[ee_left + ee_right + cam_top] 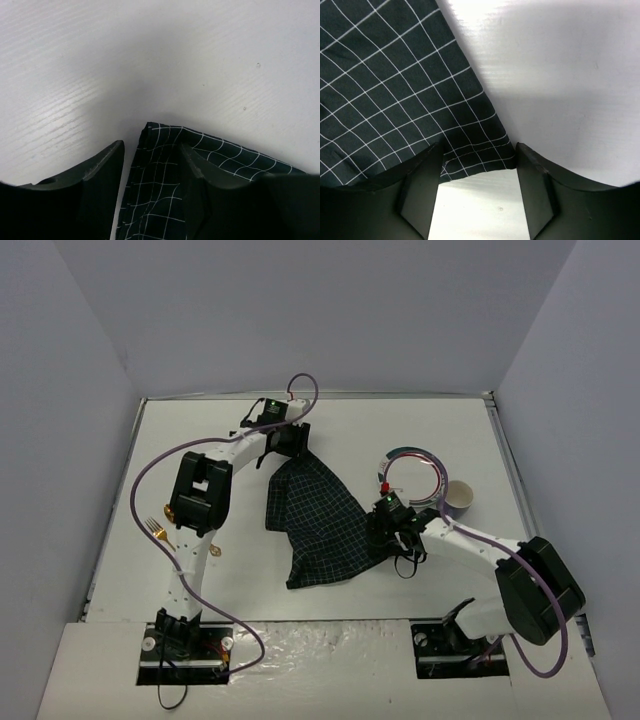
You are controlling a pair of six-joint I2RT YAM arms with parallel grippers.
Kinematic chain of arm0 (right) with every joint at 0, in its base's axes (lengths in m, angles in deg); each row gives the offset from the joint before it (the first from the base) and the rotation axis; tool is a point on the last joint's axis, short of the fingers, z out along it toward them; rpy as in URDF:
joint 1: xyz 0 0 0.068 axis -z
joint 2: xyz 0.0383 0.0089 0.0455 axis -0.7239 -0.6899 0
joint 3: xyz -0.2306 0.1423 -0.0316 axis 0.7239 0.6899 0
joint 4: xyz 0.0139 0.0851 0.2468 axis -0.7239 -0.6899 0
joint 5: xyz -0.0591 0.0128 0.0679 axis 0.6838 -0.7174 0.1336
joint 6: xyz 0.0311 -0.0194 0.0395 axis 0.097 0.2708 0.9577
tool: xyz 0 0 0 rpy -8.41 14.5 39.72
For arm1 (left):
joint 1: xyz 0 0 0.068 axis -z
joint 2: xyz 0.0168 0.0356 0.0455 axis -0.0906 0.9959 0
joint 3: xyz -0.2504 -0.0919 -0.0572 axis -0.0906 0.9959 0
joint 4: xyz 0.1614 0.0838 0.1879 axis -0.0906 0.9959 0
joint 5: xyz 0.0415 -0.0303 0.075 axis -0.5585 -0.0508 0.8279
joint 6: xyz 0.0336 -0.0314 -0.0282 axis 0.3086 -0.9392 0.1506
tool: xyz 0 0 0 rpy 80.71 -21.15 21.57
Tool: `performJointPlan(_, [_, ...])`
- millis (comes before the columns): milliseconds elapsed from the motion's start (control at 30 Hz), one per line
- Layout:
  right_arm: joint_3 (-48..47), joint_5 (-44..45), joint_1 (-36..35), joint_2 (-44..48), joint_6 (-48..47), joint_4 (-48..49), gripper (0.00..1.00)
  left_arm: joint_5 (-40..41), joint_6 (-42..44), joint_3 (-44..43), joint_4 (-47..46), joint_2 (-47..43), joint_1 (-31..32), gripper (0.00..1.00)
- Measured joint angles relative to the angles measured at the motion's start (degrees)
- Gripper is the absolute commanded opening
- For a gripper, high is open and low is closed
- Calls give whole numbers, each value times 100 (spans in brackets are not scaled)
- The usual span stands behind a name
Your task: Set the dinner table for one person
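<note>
A dark green checked cloth (pixel 320 520) lies rumpled in the middle of the white dinner table (pixel 430 430). My left gripper (pixel 292 448) is down at the cloth's far corner. In the left wrist view, that corner (pixel 155 190) lies between the parted jaws of the left gripper (pixel 150 145), with a strip of table showing beside the left finger (pixel 100 172). My right gripper (pixel 388 545) is at the cloth's near right corner. Its jaws (pixel 480 147) stand wide, and the hemmed corner (pixel 475 150) reaches in between the fingertips, with bare table (pixel 560 75) beside it.
A white plate with a coloured rim (pixel 440 475) sits right of the cloth, and a pale cup (pixel 459 500) stands beside it. A gold fork (pixel 157 531) lies at the left, near the left arm. Thin rails edge the tabletop.
</note>
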Motion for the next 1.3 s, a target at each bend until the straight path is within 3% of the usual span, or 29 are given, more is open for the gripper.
performJointPlan(100, [-62, -1, 2, -109, -31, 59, 25, -74, -21, 2, -64, 46, 2, 0])
performJointPlan(267, [-128, -30, 27, -254, -63, 201, 1, -133, -50, 133, -241, 32, -18, 0])
performJointPlan(433, [-269, 82, 31, -276, -147, 125, 0, -119, -153, 731, -365, -360, -192, 0])
performJointPlan(533, [-826, 385, 36, -279, -410, -200, 0, 51, -245, 1273, -282, -919, -463, 0])
performJointPlan(733, [-2490, 980, 101, -196, -1205, -163, 0, 654, -334, 1790, -150, -2724, -1016, 0])
performJointPlan(933, [-3627, 1357, 108, -162, -2095, -142, 0, 1263, -440, 2515, -367, -4823, -925, 0])
performJointPlan(1133, [-3738, 1422, 108, 139, -2674, -211, 0, 1681, -622, 3421, -295, -6562, -727, 0])
performJointPlan(1300, [-3752, 1423, 108, 1013, -3081, -280, 0, 1866, -767, 3710, 216, -7614, -518, 0])
